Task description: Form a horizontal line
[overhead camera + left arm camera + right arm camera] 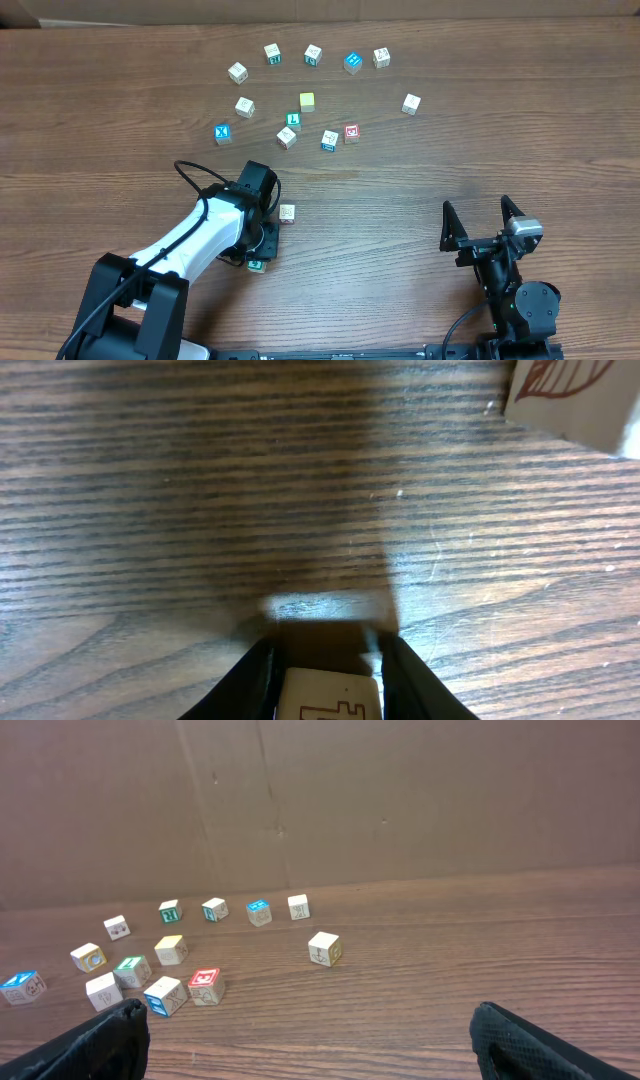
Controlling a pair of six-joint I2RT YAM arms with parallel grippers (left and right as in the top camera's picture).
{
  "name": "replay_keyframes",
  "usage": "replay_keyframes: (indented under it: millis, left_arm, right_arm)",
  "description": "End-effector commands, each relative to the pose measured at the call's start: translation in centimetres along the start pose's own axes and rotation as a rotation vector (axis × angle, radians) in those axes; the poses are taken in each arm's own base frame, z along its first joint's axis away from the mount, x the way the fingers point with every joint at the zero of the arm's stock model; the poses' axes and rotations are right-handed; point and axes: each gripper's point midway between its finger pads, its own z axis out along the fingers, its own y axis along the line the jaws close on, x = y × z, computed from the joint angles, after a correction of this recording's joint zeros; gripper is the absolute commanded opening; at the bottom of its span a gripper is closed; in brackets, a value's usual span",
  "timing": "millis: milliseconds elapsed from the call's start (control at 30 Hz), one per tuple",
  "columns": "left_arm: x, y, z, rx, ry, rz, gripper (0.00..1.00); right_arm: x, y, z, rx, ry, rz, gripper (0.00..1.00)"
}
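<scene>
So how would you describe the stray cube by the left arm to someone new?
Start at the white left arm reaching over the wooden table. Just right of its pincer lies a pale cube with a reddish mark. Unlike the cluster farther back, it sits by itself.

Close view looking down on a dark brown wood-grain table, its grain running side to side. At the bottom edge, the left pincer enters the frame, its two black fingers spread in a narrow V. Between them sits a pale wooden cube with a brown outlined mark on its top face, cut off by the frame edge. The fingers stand close on either side of it; whether they press on it cannot be told. A soft shadow darkens the table just ahead of the fingertips. In the top right corner, well apart, lies part of a second pale wooden cube with a reddish-brown line drawing.
</scene>
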Motion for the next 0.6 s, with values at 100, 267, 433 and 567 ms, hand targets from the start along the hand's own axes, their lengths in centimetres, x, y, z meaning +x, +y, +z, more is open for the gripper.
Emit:
replay_keyframes:
  millis: [100,267,433,567]
  left_arm:
    - [1.0,0.0,1.7,-0.007,0.027,-0.013,0.24]
    - [0.0,0.3,1.7,-0.023,-0.013,-0.012,0.23]
    - [-0.3,0.6,1.7,-0.043,-0.028,-0.011,0.23]
    - [-1.1,1.4,1.6,-0.091,-0.068,-0.012,0.23]
  right_arm:
    - [0.1,0.1,0.0,-0.005,-0.006,-0.008,1.00]
    - [0.1,0.1,0.0,-0.005,-0.006,-0.008,1.00]
    - [0.1,0.1,0.0,-0.005,-0.006,-0.008,1.00]
    - [0.1,0.1,0.0,-0.005,-0.006,-0.008,1.00]
